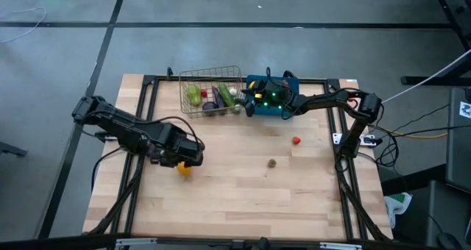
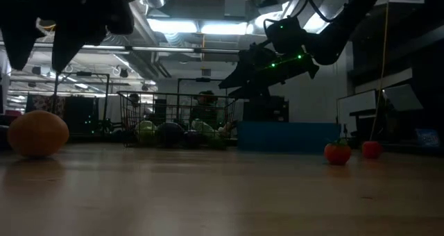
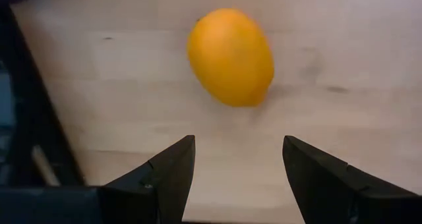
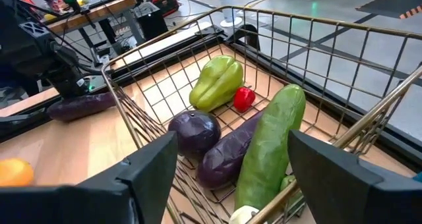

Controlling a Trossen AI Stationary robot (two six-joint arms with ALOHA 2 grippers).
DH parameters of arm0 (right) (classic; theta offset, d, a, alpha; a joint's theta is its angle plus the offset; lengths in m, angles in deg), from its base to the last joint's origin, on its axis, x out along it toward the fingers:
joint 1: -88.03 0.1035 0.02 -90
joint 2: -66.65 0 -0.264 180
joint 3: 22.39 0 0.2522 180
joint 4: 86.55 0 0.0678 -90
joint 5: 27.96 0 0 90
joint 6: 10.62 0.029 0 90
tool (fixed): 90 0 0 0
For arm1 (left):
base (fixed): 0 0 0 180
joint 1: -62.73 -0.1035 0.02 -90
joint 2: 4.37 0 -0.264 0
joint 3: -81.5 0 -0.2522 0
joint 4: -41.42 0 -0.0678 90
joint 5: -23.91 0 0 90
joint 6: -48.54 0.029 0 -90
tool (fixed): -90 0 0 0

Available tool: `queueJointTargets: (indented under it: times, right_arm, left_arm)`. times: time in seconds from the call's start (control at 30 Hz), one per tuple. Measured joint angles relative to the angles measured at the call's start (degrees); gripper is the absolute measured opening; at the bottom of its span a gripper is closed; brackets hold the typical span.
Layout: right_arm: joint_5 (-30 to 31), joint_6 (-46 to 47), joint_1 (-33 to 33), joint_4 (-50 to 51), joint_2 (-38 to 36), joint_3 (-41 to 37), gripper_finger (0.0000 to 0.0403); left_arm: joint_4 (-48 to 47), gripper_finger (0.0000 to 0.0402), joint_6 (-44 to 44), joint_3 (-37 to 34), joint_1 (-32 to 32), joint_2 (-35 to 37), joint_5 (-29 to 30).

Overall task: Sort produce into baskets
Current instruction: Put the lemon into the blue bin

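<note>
A yellow-orange lemon (image 3: pixel 231 56) lies on the bare wood; it also shows in the high view (image 1: pixel 183 168) and the low view (image 2: pixel 38 133). My left gripper (image 3: pixel 239 151) is open and empty just short of it, above the table. The wire-mesh basket (image 1: pixel 184 103) at the far edge holds a green pepper (image 4: pixel 216 82), a cucumber (image 4: pixel 270 145), two eggplants (image 4: pixel 194 132), a small red piece (image 4: pixel 244 97) and white garlic (image 4: pixel 244 214). My right gripper (image 4: pixel 231 158) is open and empty over the basket's right end. The blue bin (image 2: pixel 288 137) stands right of the basket, mostly under my right arm.
Two red tomatoes lie on the table's right half. The low view shows two red tomatoes (image 2: pixel 338 153). Another eggplant (image 4: pixel 82 105) lies outside the basket by the black frame. Bare wood fills the near half.
</note>
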Motion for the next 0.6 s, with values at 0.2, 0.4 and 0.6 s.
queueJointTargets:
  times: [0.2,0.4,0.6]
  right_arm:
    - [0.00,0.00,-0.01,0.02,0.00,0.00,0.0285]
    - [0.00,-0.01,0.01,0.02,0.00,0.00,0.0285]
    - [0.00,-0.02,0.01,0.02,0.00,0.00,0.0285]
  left_arm:
    - [4.94,0.0224,-7.99,-4.40,2.01,0.02,3.66]
    - [6.72,0.0224,-12.09,-7.94,2.64,0.02,4.54]
    - [12.30,0.0224,-12.53,-10.63,2.62,0.02,7.97]
